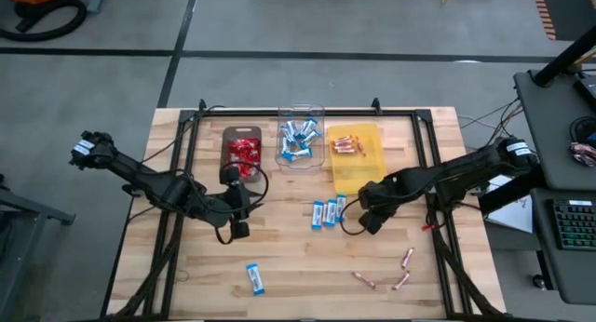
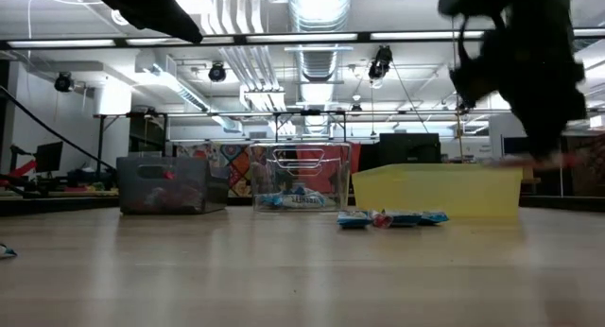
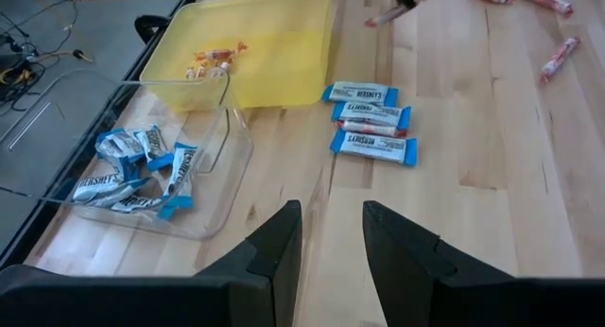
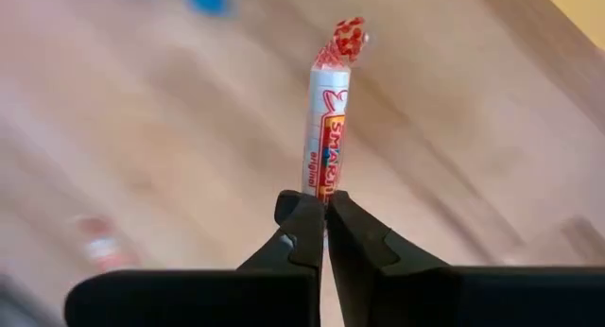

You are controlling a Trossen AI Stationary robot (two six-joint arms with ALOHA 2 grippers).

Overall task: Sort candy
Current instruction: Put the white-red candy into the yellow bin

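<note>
My right gripper (image 4: 325,206) is shut on a thin pink-and-white candy stick (image 4: 326,119) above the table's middle right (image 1: 371,225). My left gripper (image 3: 331,240) hovers open over the table's middle left (image 1: 239,229), nothing between its fingers. Three blue-and-white bars (image 1: 328,212) lie flat side by side next to my right gripper, and another one (image 1: 254,278) lies near the front. Three pink sticks (image 1: 400,271) lie at the front right. At the back stand a dark tray with red packets (image 1: 244,153), a clear tray with blue bars (image 1: 301,140) and a yellow tray (image 1: 368,159) with sticks. My right gripper pinches the middle of the candy stick (image 4: 319,187) between its two fingertips. The fingers come nearly straight down from above and cross the stick, which juts out on both sides of them. The stick is lifted clear of the table.
A black frame (image 1: 307,113) of rails runs around the work area, with cables along it. Bare wood lies in front of the trays and at the front left. A desk with a keyboard (image 1: 573,220) stands beyond the table's right edge.
</note>
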